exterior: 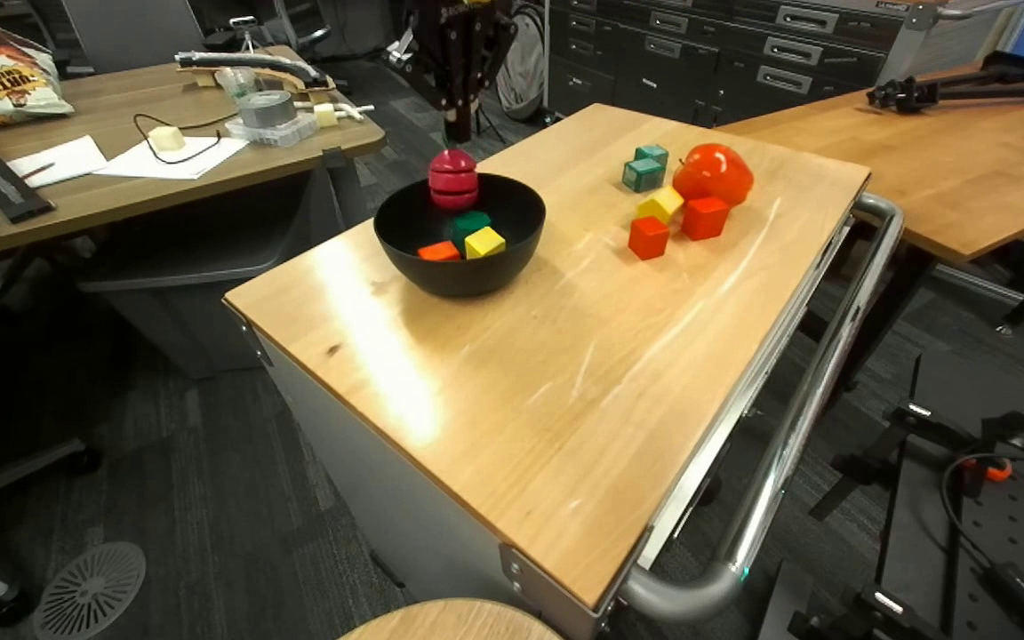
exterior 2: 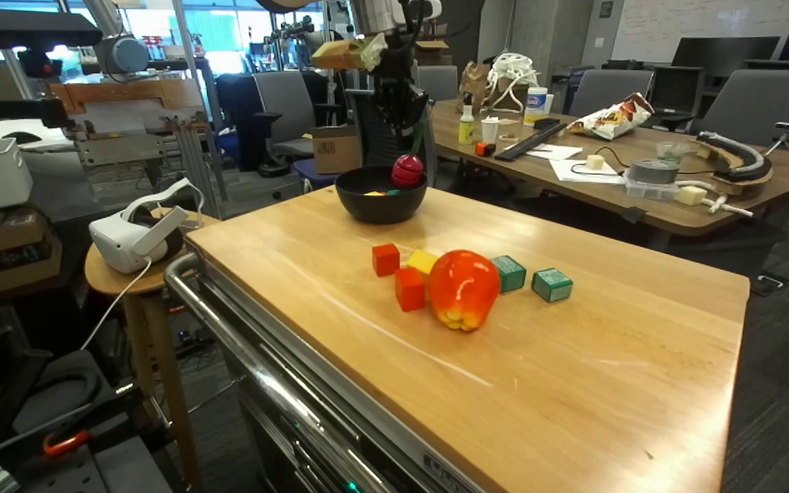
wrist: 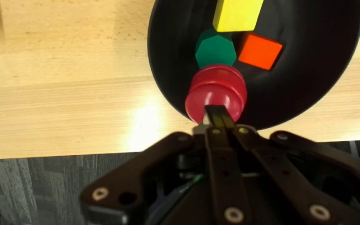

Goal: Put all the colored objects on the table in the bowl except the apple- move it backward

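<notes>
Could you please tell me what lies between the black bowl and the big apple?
In both exterior views, a yellow block lies between the bowl and the apple, close by the apple; red blocks sit beside it.

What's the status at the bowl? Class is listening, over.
Gripper shut on dark-red fruit. Fruit hanging over bowl. Green block inside may crowd its landing.

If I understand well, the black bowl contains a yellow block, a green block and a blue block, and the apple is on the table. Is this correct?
One colour is wrong: the wrist view shows an orange block, not a blue one, in the black bowl with the yellow block and the green block. The apple is indeed on the table.
</notes>
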`<state>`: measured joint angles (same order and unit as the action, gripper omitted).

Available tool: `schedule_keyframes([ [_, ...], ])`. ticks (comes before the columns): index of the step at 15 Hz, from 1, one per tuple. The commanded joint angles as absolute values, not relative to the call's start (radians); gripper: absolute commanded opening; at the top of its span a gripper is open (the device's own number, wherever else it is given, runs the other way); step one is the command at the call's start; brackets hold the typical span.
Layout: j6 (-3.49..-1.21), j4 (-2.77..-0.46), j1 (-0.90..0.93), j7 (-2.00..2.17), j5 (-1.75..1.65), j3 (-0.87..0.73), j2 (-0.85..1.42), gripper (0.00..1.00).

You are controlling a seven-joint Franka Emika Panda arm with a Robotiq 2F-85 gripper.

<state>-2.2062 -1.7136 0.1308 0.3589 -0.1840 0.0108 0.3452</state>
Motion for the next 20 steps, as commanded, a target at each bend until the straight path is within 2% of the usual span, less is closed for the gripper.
schedule_keyframes([
  [1, -2.146, -1.648, 0.132, 0.324, -0.144, 0.019, 0.383, 0.0],
  [3, -2.123, -1.639, 0.134, 0.312, -0.137, 0.022, 0.39, 0.0],
  [4, -2.11, -1.637, 0.134, 0.308, -0.136, 0.023, 0.386, 0.26],
  [5, -2.107, -1.642, 0.134, 0.306, -0.138, 0.023, 0.378, 0.27],
  [13, -2.164, -1.785, 0.121, 0.335, -0.255, -0.011, 0.133, 0.87],
  [15, -2.168, -1.816, 0.085, 0.387, -0.27, -0.041, 0.094, 0.99],
  [20, -2.118, -1.816, 0.021, 0.368, -0.277, -0.069, 0.103, 1.0],
])
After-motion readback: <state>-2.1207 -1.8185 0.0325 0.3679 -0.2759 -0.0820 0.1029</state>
